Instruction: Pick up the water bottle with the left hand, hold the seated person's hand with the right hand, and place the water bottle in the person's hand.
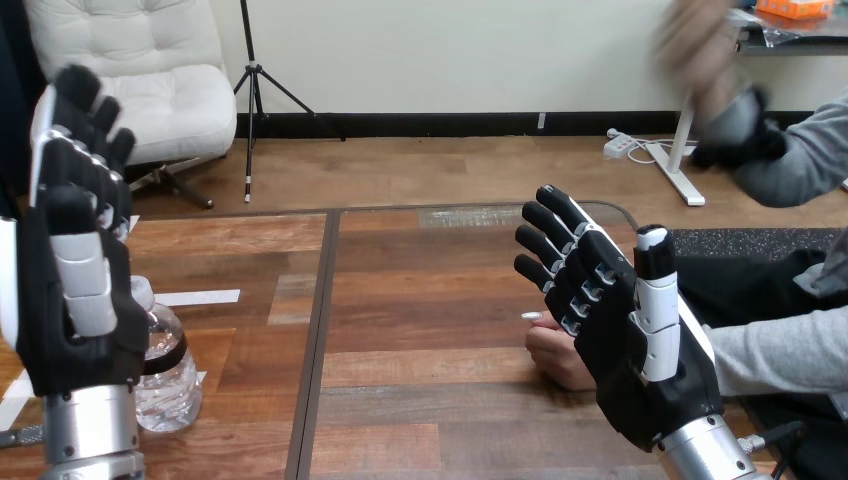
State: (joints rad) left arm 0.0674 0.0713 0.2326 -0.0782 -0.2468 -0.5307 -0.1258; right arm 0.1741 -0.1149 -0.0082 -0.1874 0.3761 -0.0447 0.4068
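Head view: pick-up step, nothing held; left hand [80, 300] open beside the bottle [168, 372] standing on the table [430, 300], right hand [640, 345] open by the person's hand [555, 357]; next, likely closing left round bottle.

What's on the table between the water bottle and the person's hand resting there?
In the head view, only bare table, crossed by a dark seam, separates the water bottle from the person's resting hand.

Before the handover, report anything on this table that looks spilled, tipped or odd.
Nothing stands out. The water bottle stands upright on the table behind the open left hand, no spill visible. The open right hand is raised beside the person's hand, which rests on the table.
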